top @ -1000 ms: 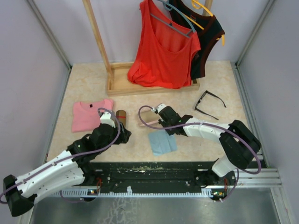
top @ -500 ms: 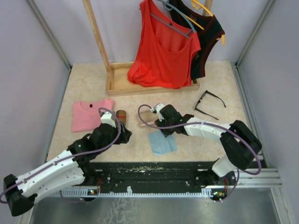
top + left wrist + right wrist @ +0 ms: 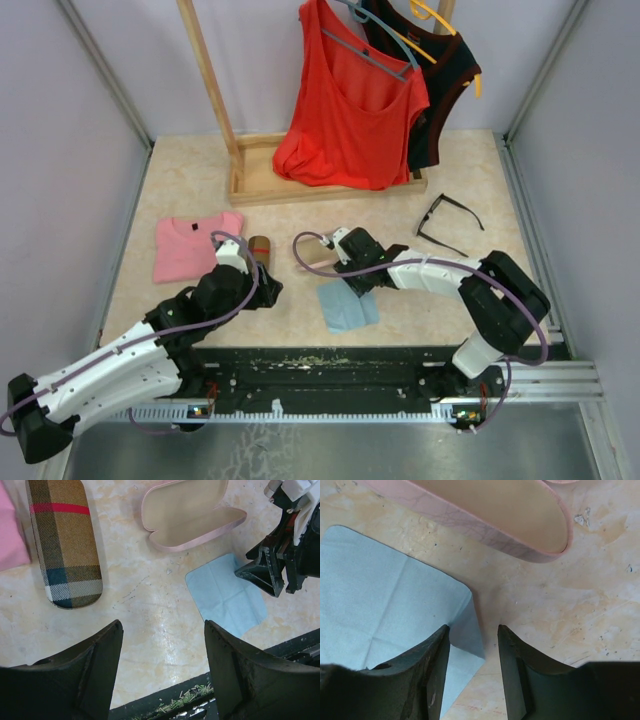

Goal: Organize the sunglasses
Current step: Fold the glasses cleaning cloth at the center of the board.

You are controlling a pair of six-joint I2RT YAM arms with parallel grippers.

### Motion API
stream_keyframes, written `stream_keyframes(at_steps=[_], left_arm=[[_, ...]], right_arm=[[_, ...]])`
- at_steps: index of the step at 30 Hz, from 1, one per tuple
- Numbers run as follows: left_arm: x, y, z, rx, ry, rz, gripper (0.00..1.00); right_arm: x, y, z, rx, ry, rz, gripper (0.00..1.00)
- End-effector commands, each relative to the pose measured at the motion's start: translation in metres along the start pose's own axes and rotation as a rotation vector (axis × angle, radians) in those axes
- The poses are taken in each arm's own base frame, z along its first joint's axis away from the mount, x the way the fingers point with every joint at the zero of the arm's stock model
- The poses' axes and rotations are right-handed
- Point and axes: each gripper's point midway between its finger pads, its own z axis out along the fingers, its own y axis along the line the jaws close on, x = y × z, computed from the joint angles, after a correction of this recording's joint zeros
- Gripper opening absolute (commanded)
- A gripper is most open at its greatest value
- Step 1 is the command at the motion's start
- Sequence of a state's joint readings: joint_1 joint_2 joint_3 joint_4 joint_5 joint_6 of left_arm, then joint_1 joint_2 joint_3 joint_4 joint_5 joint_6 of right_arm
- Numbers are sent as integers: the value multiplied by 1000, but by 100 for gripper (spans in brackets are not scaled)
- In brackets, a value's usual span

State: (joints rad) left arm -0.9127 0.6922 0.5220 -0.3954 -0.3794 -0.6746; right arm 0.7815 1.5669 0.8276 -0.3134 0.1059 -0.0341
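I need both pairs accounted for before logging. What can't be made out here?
Any sunglasses besides the black sunglasses: in no view.
Black sunglasses: top view only, too small for detail.
Pink case: top view, partly behind the right gripper; right wrist view, cut by the top edge.
Plaid case: closed, contents hidden; top view, left gripper covers its near end.

one sunglasses (image 3: 430, 218), two cases (image 3: 64, 540) (image 3: 192, 510), one cloth (image 3: 227, 600)
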Motion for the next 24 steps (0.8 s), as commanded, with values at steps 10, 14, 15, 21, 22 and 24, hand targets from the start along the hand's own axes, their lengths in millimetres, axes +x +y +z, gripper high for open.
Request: stream_keyframes(at_steps=[10,14,15,21,22,24], left_arm=[[-3,-2,-1,18,-18,-16,72],[-3,-2,-1,18,-18,-17,72],[-4,-2,-1,18,-19,-17,73],[-1,-2,1,18,-10,-13,73],[0,-2,2,19,-7,-12,72],[3,-4,4,28,2,-8,73]], right_arm=[[-29,-6,-3,32,-76,-3,26],[-30,-6,-3,32,-79,-2,18],[-30,-6,-3,33,-79,-3,15],[-31,-6,-7,35,-91,11,3],[-30,-5,-8,30,-94,17,0],[-28,-5,-9,29,-96,34,0]])
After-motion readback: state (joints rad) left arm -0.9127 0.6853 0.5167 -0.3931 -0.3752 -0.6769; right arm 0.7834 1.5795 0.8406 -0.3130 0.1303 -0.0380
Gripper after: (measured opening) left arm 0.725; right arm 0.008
